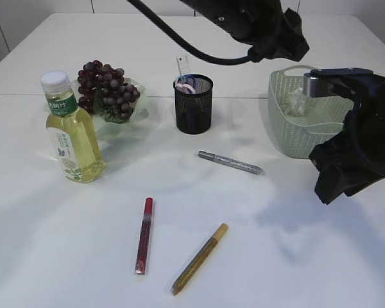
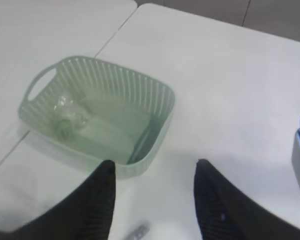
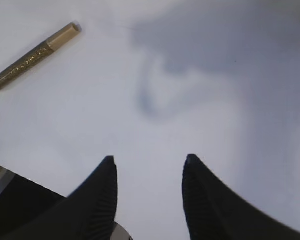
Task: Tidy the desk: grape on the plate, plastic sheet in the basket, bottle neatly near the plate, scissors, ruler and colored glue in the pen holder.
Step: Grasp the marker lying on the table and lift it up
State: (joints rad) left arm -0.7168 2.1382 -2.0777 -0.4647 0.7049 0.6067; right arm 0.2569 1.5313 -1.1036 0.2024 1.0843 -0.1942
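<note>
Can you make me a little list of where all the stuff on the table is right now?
grapes: on the plate, back left
bottle: standing upright just left of the plate
pen holder: middle back, already holds the scissors and ruler
basket: right side, crumpled plastic sheet inside
silver glue pen: lying on the table in front of the holder
red glue pen: lying near the front
gold glue pen: lying near the front
left gripper: open, empty, above the basket
right gripper: open, empty, over bare table
</note>
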